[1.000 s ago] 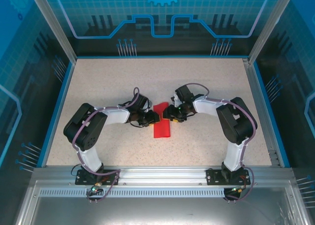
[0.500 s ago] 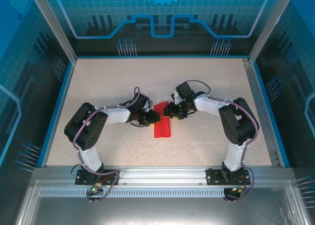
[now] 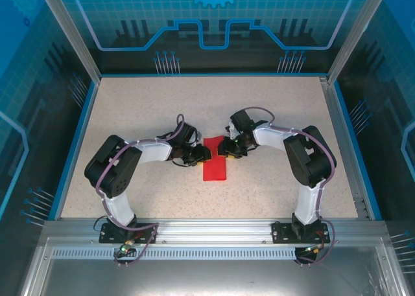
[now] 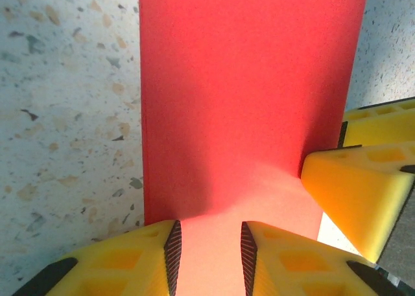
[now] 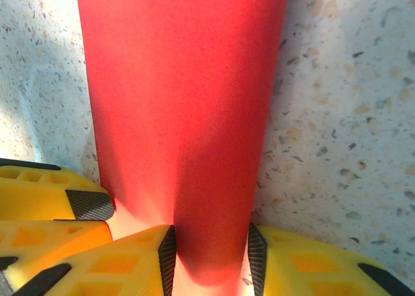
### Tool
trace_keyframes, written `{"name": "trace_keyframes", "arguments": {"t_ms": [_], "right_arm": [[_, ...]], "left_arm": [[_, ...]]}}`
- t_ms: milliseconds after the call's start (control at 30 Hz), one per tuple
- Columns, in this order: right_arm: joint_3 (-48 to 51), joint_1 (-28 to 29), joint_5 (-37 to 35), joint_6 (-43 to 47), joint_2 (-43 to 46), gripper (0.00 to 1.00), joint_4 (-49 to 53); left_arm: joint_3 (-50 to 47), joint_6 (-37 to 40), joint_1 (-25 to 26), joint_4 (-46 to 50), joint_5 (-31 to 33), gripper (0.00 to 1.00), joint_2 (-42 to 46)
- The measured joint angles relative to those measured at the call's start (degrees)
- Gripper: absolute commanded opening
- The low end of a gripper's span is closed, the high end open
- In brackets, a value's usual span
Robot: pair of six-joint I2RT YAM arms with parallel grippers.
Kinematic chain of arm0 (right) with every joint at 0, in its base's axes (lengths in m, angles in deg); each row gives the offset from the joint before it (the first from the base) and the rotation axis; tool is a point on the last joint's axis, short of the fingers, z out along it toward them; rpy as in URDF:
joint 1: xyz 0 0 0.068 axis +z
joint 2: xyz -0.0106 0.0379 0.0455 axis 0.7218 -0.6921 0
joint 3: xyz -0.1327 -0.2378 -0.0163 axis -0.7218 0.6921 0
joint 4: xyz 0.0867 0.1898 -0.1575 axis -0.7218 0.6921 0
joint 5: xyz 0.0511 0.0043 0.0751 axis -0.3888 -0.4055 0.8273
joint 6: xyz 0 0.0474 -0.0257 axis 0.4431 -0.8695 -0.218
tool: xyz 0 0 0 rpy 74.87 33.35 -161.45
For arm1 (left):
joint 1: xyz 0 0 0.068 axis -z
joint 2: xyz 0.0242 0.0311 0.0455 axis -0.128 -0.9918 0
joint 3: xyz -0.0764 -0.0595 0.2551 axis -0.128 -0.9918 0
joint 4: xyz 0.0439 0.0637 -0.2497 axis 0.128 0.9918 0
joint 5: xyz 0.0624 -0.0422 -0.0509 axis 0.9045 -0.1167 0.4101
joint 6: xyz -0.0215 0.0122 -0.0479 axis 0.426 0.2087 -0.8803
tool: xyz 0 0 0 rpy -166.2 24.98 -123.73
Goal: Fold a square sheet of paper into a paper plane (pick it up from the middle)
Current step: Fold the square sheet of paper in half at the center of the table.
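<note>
The right fingers [image 5: 167,256] pinch a raised hump of the square sheet of paper [image 3: 214,161]. The left fingers [image 4: 170,254] stand slightly apart with red between the pads; I cannot tell whether they grip. The sheet lies mid-desk [image 3: 142,108] as a narrow, straight-edged strip. By my reading only the early lengthwise folding is done, with nose and wings left. Both sets of fingers crowd the strip's far half, but speckled desk lies open all round it.

red paper [image 3: 214,166] on speckled table [image 3: 149,102]
</note>
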Motion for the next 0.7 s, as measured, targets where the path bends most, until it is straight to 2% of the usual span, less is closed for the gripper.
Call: {"name": "trace_keyframes", "arguments": {"t_ms": [367, 700], "right_arm": [[-0.1, 0.0, -0.2, 0.2, 0.0, 0.36, 0.2], [-0.3, 0.0, -1.0, 0.0, 0.0, 0.39, 0.5]], "left_arm": [[1.9, 0.2, 0.0, 3.4, 0.5, 0.34, 6.3], [2.5, 0.3, 0.0, 8.1, 5.4, 0.34, 9.2]]}}
